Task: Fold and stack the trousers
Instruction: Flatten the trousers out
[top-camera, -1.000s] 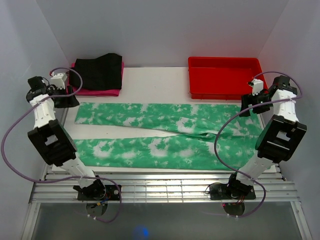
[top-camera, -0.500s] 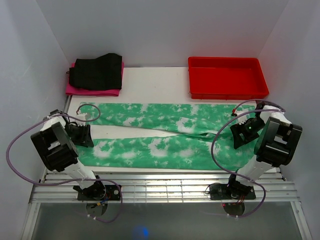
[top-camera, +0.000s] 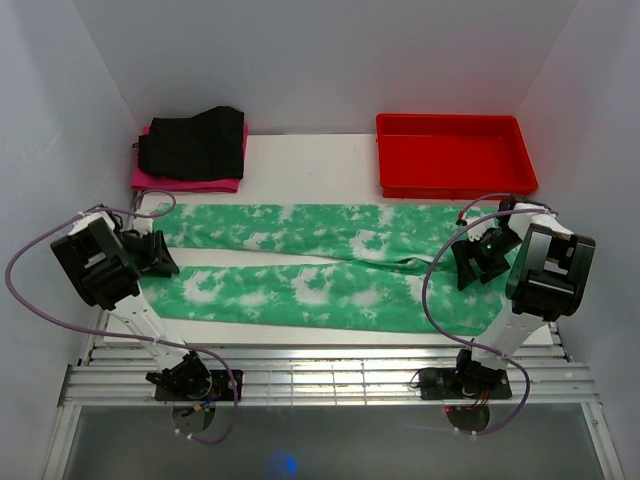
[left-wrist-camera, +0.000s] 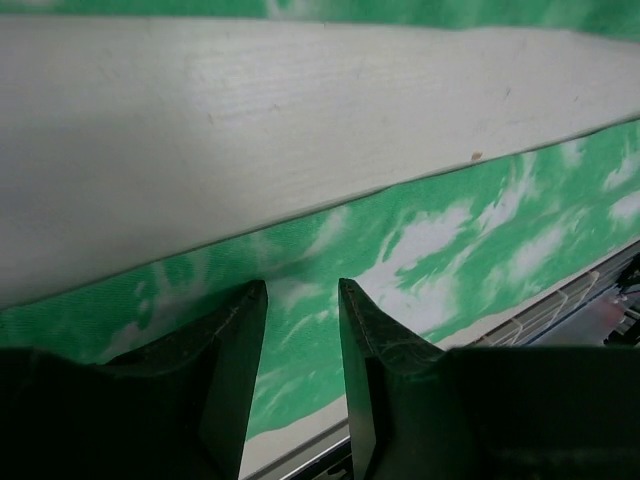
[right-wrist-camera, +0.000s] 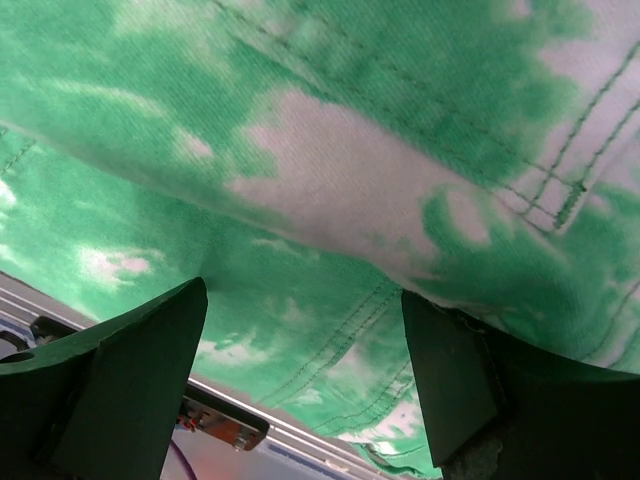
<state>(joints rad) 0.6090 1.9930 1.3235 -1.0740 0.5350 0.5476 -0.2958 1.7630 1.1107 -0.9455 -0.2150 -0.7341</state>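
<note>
No fold made yet. Trousers (top-camera: 330, 270) lay flat across the worktop (top-camera: 300, 165), waist right, legs running left with a gap between them. Green with white tie-dye blotches, thin, mostly smooth. Left pincer (left-wrist-camera: 300, 292) was half spread at the near leg's edge, nothing pinched. Right pincer (right-wrist-camera: 303, 295) was spread wide over the waist. All folding and stacking left, likely onto the pile (top-camera: 192, 150).

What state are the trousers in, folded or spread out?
Spread out. In the top view the trousers lie flat across the table, both legs at full length side by side, with no fold in either.
</note>
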